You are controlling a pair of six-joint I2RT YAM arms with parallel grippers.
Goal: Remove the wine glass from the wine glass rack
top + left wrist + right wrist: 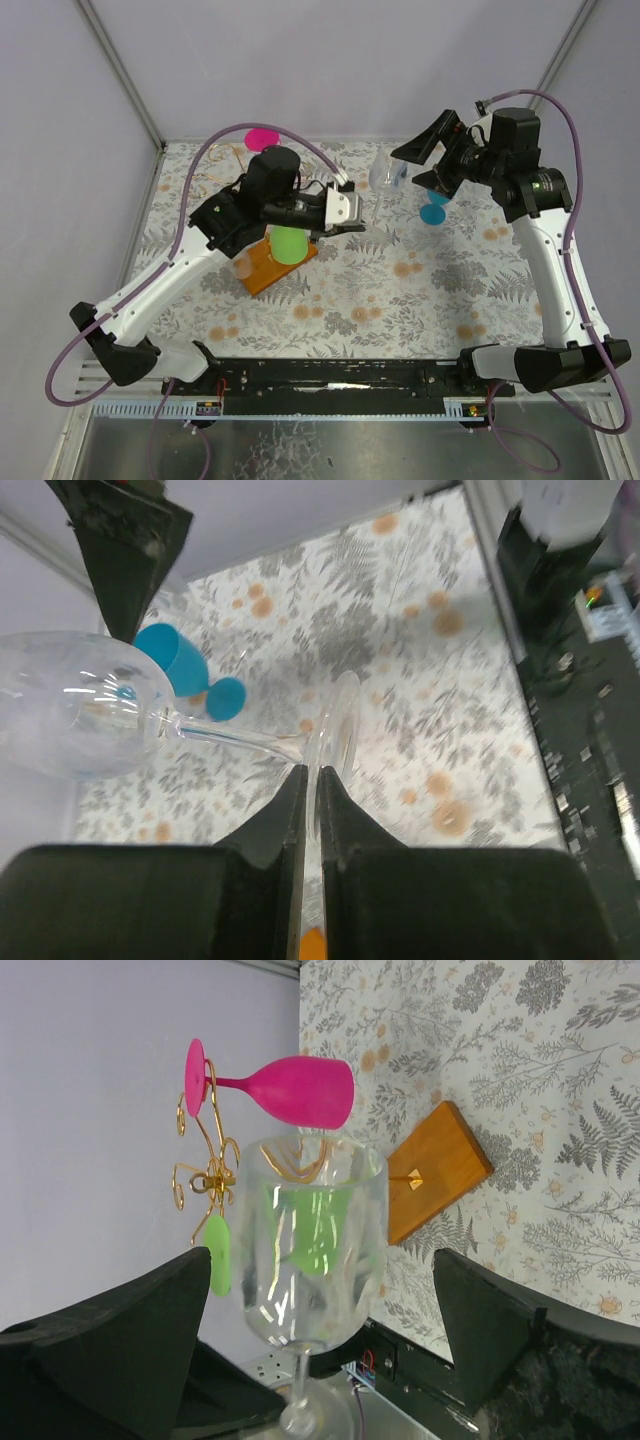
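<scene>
Right wrist view: wine glass rack (pixel 212 1175), carrying a pink glass (pixel 295 1090) and a green glass (pixel 217 1255). Clear wine glass (pixel 312 1230), off the rack, aloft between the arms. Advised: close slowly on the bowl's widest part and get a firm hold before the foot is let go. Right gripper (pixel 322 1260): spread wide, flanking the bowl, apparently untouching. Left gripper (pixel 310 775): pinching the foot's rim.

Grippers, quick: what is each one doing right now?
Left gripper: closed on the foot of the clear wine glass.
Right gripper: open, its fingers either side of that glass's bowl.
</scene>
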